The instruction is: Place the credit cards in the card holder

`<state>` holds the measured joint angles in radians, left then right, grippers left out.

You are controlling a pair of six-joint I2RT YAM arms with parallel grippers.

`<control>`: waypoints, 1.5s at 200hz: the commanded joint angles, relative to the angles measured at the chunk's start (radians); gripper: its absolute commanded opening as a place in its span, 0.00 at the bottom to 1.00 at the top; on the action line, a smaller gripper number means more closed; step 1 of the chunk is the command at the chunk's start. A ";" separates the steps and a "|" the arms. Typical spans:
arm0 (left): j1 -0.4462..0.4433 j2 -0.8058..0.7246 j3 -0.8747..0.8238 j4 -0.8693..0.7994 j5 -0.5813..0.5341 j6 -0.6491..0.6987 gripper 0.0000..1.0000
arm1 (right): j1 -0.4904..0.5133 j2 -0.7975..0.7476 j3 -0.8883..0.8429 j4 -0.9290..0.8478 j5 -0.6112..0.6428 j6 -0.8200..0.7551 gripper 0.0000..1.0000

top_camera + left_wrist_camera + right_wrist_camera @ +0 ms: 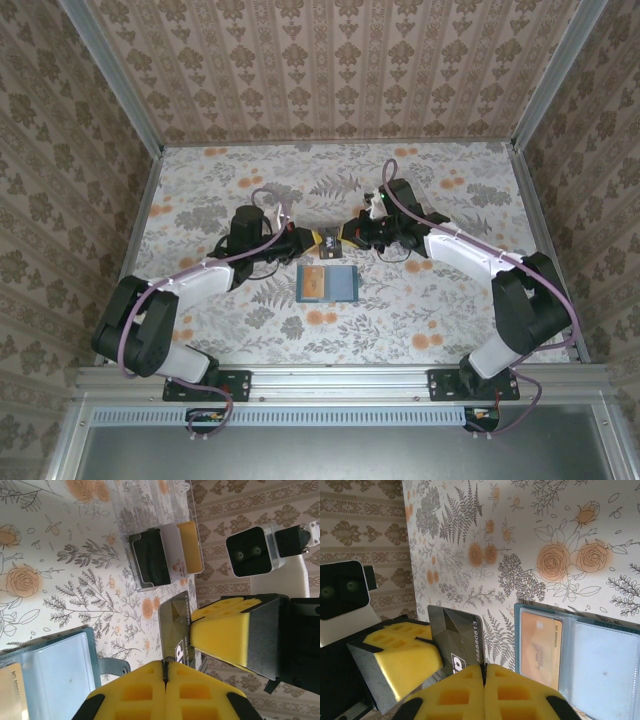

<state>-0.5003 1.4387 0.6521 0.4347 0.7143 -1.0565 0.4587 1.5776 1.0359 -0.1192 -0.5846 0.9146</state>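
Starting at the near side, I have the card holder (342, 285) lying open on the table (200, 190). 1 tan-yellow card (540, 645) is already tucked in one pocket, and the pale-blue pocket beside it looks empty.

Just beyond it, above the table, both arms meet nose to nose. The left gripper (165, 669) is pinched tight on one edge of the dark grey card (455, 635). The right gripper (485, 672) is just letting go of the same card, so I read this as a handover in mid-air.

Farther back stands a clear case (150, 510) holding what look like a white card (172, 555) and a yellow card (189, 540). By my count, 1 is in, 1 is in hand, and at least 2 wait.
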 commanded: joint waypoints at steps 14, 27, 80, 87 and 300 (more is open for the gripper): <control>0.009 -0.040 -0.024 -0.016 -0.016 0.012 0.00 | 0.003 0.010 -0.009 -0.053 0.019 -0.012 0.19; 0.012 -0.053 -0.032 -0.085 -0.037 0.046 0.00 | 0.009 0.010 -0.004 -0.113 0.065 -0.038 0.23; 0.008 -0.097 -0.086 -0.297 -0.142 0.185 0.00 | 0.156 0.096 0.092 -0.331 0.232 -0.130 0.20; 0.005 -0.094 -0.092 -0.292 -0.139 0.185 0.00 | 0.178 0.116 0.105 -0.346 0.253 -0.134 0.19; -0.111 0.093 -0.099 -0.146 -0.238 0.190 0.00 | 0.175 0.301 0.060 -0.470 0.470 -0.126 0.10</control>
<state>-0.5987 1.5078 0.5621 0.2497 0.5106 -0.8688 0.6327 1.8339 1.1301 -0.6025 -0.1051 0.7879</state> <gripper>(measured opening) 0.047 0.108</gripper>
